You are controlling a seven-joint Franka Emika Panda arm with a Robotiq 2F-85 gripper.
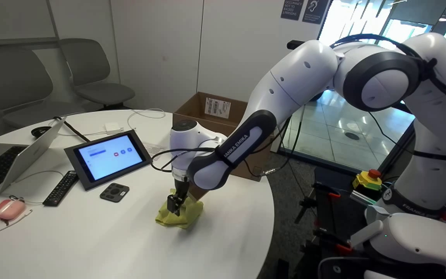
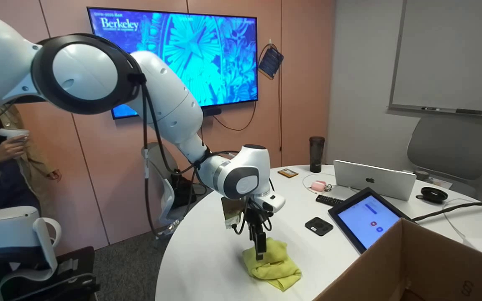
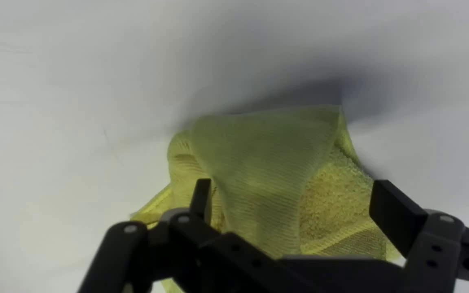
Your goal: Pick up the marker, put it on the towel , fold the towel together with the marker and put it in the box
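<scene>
The yellow-green towel (image 1: 187, 217) lies bunched and folded over on the white table, seen in both exterior views and from above in the wrist view. My gripper (image 3: 291, 195) points down at it with wide-spread jaws, one finger over each side of the cloth; no fold is pinched between them. In an exterior view the fingertips (image 2: 260, 254) overlap the towel (image 2: 272, 269), and whether they touch it I cannot tell. The marker is hidden or out of view. Behind the wrist stands the brown cardboard box (image 1: 240, 113), its top open and a white label on an inner wall.
A tablet screen (image 1: 108, 157), a small black puck-like remote (image 1: 114, 192), a long remote (image 1: 61, 188), a laptop (image 2: 373, 179) and a pink earphone case (image 1: 12, 209) share the table. Cables run among them. A person (image 2: 8, 167) stands behind the arm.
</scene>
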